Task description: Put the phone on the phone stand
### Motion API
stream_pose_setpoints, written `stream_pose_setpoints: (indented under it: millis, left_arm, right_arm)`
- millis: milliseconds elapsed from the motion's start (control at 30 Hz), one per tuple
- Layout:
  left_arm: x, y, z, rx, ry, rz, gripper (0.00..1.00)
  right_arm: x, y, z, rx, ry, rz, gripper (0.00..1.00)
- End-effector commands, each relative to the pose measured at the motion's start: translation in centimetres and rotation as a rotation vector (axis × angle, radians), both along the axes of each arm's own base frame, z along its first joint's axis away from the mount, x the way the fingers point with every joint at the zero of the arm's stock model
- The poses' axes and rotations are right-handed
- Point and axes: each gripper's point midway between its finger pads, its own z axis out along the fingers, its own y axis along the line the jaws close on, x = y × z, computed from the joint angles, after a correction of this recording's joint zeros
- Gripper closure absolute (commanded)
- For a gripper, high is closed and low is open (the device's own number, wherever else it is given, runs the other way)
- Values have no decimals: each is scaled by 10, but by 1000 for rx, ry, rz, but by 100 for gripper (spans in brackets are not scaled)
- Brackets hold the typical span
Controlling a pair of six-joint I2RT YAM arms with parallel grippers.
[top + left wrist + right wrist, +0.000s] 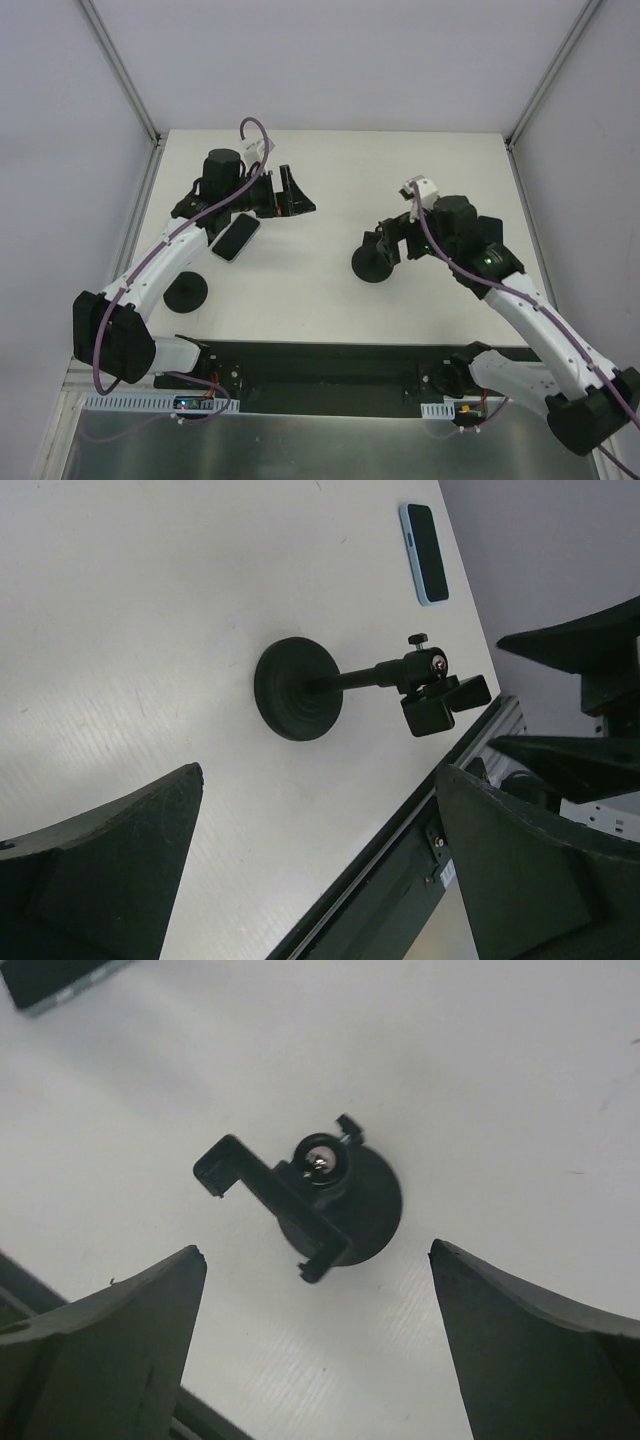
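The phone lies flat on the white table, screen up, just under my left forearm; its corner shows at the top left of the right wrist view. The phone stand stands right of centre: round black base, short post, clamp cradle with nothing in it. My right gripper hangs just above the stand, open, its fingers clear of the cradle. My left gripper is open and holds nothing, up at the back left. It faces the stand from a distance.
A light-blue-cased phone lies on the table beyond the stand. A black round disc sits near the front left under my left arm. The table's near edge with its black rail runs close to the stand.
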Motion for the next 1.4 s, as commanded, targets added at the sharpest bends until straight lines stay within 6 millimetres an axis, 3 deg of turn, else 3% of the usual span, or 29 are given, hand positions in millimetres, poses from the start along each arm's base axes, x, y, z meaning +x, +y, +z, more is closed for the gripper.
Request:
stream_pose_setpoints:
  millis: [0, 33, 100, 133, 167, 200, 233, 267, 333, 367, 400, 433, 467, 633, 867, 1167, 1367]
  left_arm:
    - [-11, -3, 12, -20, -47, -46, 1]
    - [-12, -4, 10, -23, -35, -53, 1]
    - [-15, -6, 12, -39, -23, -67, 1]
    - [-16, -7, 12, -42, -18, -70, 1]
    - [-16, -7, 12, -43, -14, -70, 1]
    - [-16, -7, 13, -46, -17, -71, 1]
    - [-17, -6, 14, -45, -22, -69, 1]
    - [-17, -6, 14, -45, -25, -66, 1]
    - [-19, -6, 15, -47, -25, -67, 1]
    - [-19, -6, 16, -49, -26, -68, 1]
    - [-20, -6, 15, -51, -20, -68, 1]
    - [-20, -6, 15, -52, -18, -70, 1]
    - [-20, -6, 14, -53, -13, -73, 1]
    - [-21, -7, 13, -58, -2, -78, 1]
    - [-23, -9, 13, -66, 7, -88, 1]
    - [-24, -9, 14, -69, 5, -91, 1]
    - [-26, -11, 15, -80, 16, -102, 1]
  right_arm:
    - [21, -53, 57, 125, -276, -309, 3]
    - [34, -79, 67, 160, -328, -442, 4]
    - [46, -132, 61, 172, -335, -718, 3]
    - [51, -174, 55, 194, -299, -903, 3]
    - [55, -190, 48, 195, -259, -959, 3]
    - [66, -204, 25, 166, -167, -1010, 3]
    - [71, -230, 27, 174, -123, -1091, 3]
    - [84, -233, -2, 163, 12, -1084, 3]
    - [99, -254, 1, 184, 104, -1120, 4]
    - [111, -258, -24, 177, 209, -1125, 3]
    - [114, -267, -31, 173, 252, -1145, 3]
    - [127, -275, -24, 177, 243, -1152, 3]
    - [136, -277, -45, 168, 308, -1128, 3]
    - [148, -302, -84, 168, 438, -1169, 3]
    - [142, -308, -113, 190, 557, -1136, 3]
    - [124, -317, -148, 67, 645, -1122, 3]
    - [124, -302, -166, 57, 721, -1031, 3]
